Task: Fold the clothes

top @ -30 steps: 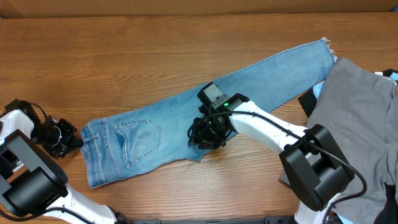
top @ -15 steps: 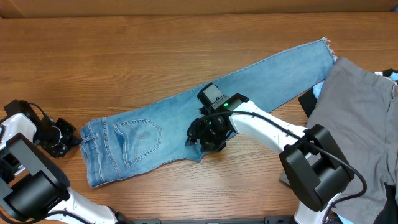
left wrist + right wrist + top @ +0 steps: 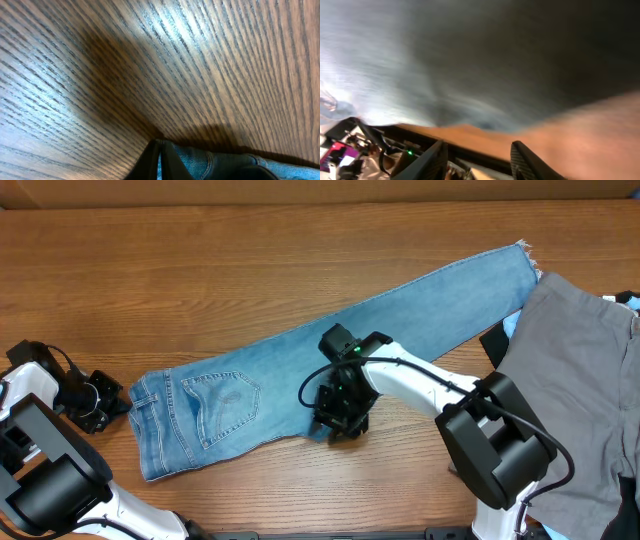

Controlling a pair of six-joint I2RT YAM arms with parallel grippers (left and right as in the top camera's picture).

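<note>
The light-blue jeans lie flat and diagonal, with the waist and back pocket at the lower left and the frayed hem at the upper right. My right gripper is over the jeans' front edge near the crotch. In the right wrist view its fingers stand apart and empty, with blurred denim beyond them. My left gripper rests on the table, its tips at the waistband's left edge. In the left wrist view its fingers are pressed together beside the denim.
Grey trousers lie spread at the right edge of the wooden table. A black piece and a pale-blue piece poke out from under them, beside the jeans' leg.
My right wrist has turned and the gripper has shifted slightly toward the jeans' front edge. My left gripper has stayed in place. The jeans have not moved.
</note>
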